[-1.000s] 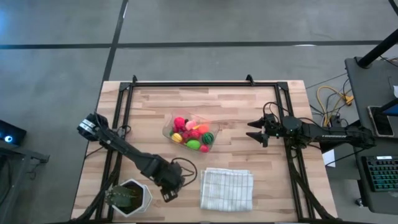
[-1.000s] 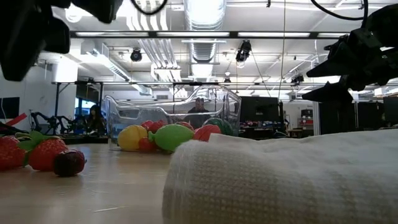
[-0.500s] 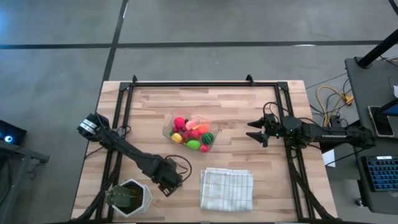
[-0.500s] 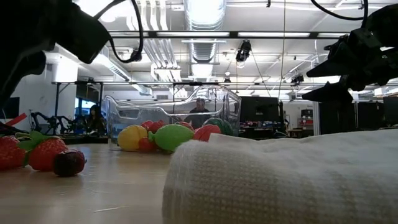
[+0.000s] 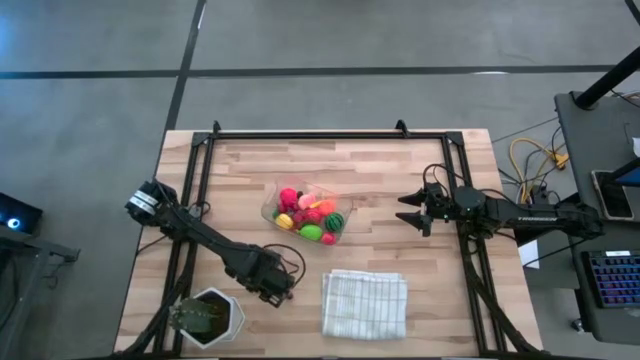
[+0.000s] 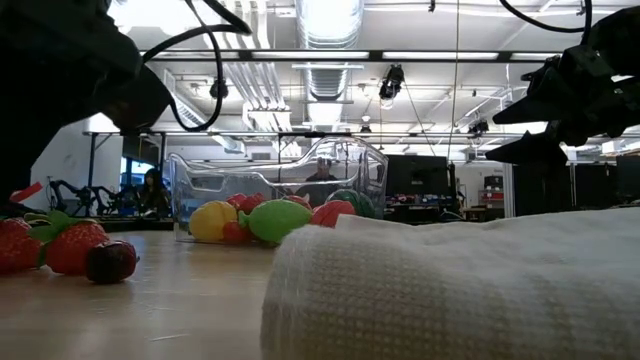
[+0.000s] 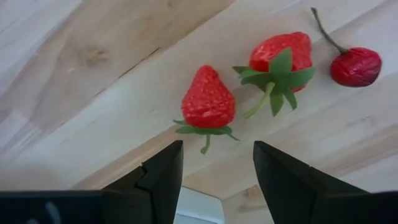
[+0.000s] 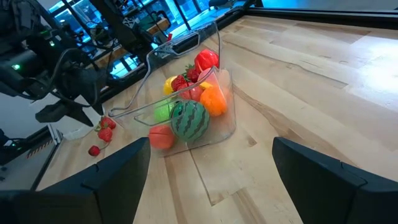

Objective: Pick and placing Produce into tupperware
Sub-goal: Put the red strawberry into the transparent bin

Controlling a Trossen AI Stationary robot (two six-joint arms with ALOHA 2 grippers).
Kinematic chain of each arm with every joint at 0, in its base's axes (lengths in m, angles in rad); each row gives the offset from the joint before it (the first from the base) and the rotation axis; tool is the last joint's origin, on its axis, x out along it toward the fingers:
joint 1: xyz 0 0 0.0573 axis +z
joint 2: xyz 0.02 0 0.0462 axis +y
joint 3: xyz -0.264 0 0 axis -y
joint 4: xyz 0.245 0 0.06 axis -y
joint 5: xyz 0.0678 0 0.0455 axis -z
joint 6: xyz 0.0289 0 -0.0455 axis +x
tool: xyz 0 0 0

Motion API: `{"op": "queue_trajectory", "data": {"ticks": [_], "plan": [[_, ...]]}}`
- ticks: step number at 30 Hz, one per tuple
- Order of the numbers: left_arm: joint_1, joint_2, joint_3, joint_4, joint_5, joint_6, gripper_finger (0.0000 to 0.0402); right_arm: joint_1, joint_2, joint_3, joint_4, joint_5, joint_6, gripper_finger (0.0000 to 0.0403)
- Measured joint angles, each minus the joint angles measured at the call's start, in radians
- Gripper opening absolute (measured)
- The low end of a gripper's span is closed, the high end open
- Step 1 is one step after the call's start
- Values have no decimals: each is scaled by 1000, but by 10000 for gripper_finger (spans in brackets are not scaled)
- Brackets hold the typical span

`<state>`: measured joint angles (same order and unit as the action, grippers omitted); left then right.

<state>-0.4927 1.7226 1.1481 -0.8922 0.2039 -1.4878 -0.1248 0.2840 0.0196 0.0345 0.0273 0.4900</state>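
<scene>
I see my left hand [image 7: 211, 171] spread open and empty above the worktop [image 7: 81, 74], with a strawberry [image 7: 208, 101] just ahead of its fingertips, a second strawberry [image 7: 281, 57] and a cherry [image 7: 356, 66] beyond. My right hand [image 5: 408, 214] hangs open, empty, beside the tupperware [image 5: 306, 211]. The right wrist view shows the watermelon [image 8: 188, 119] inside it.
</scene>
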Motion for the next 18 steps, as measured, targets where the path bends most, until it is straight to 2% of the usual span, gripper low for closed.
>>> {"op": "queue_trajectory", "data": {"ticks": [13,18], "plan": [[15,27,-12,-3,-37,-23,180,0,0,0,0,0,0,329],[15,60,-20,15,-41,46,180,0,-1,0,0,0,0,329]]}}
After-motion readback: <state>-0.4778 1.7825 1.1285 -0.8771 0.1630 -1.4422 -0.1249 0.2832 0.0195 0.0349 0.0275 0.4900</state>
